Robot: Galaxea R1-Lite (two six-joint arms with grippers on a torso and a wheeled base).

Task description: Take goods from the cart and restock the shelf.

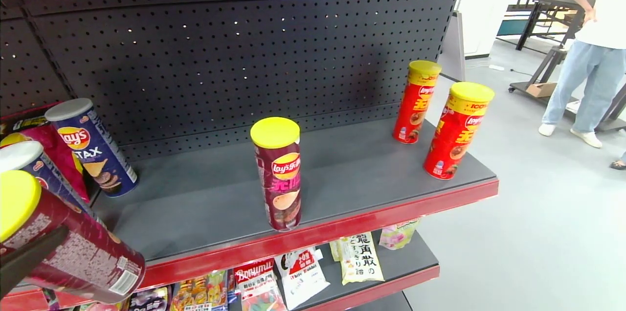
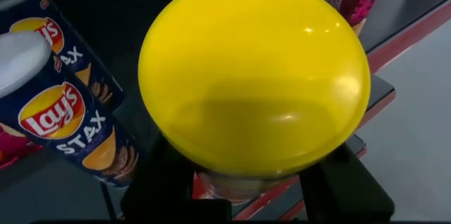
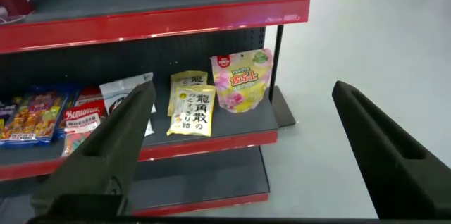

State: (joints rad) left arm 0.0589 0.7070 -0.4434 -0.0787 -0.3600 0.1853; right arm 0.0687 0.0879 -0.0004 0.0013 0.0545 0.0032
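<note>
One tilted maroon can [image 1: 73, 247], gripped by my left pincer [image 2: 246, 189], needed uprighting over the shelf [image 1: 205, 193], I judged; right pincer [image 3: 243, 111] gaped empty.

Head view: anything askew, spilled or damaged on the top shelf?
Nothing spilled or damaged. The lone maroon can, red cans and blue cans stand on their bases on the shelf. Only the held maroon can, in the left gripper, is tilted, at the shelf's front left, not yet set down.

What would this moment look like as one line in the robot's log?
left gripper: shut on maroon chip can, tilted, by shelf front | right gripper: open, empty
</note>
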